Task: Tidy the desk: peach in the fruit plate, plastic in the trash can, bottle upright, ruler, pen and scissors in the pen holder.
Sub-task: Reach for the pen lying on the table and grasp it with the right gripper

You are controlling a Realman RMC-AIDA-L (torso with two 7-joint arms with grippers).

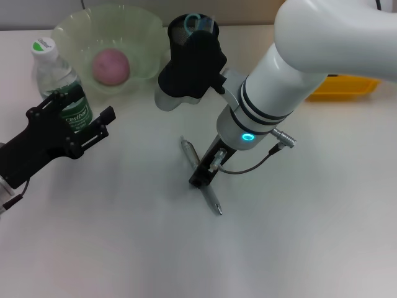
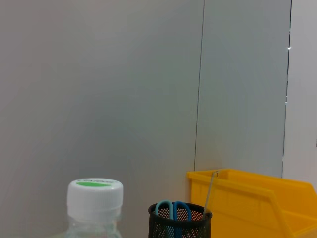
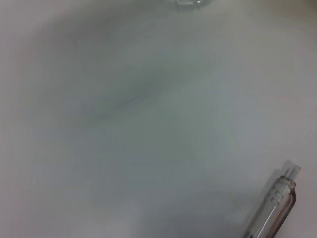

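I have the right gripper down at the middle of the counter, right over the pen, which lies flat on the bare surface running from about 11 o'clock to 5 o'clock. From the head view the dark fingers sit at the pen's midsection, but I cannot tell whether they have closed on it or merely straddle it. The right wrist view shows only the clear barrel end with its clip against the counter, so the pen looks to be resting there.

I judge the pen to be light, stiff and thin, with a smooth plastic barrel that could roll or squirt out of a pinch. I would take it across the barrel near the middle, fingers square to its length, so it hangs balanced and can be tipped upright.

The pen holder, black mesh, stands at 12 o'clock with blue-handled scissors already inside. The peach sits in the fruit plate at 11 o'clock, and the bottle stands upright at 10 o'clock. The left gripper hangs spread open and empty just in front of the bottle. A yellow bin sits at 2 o'clock.
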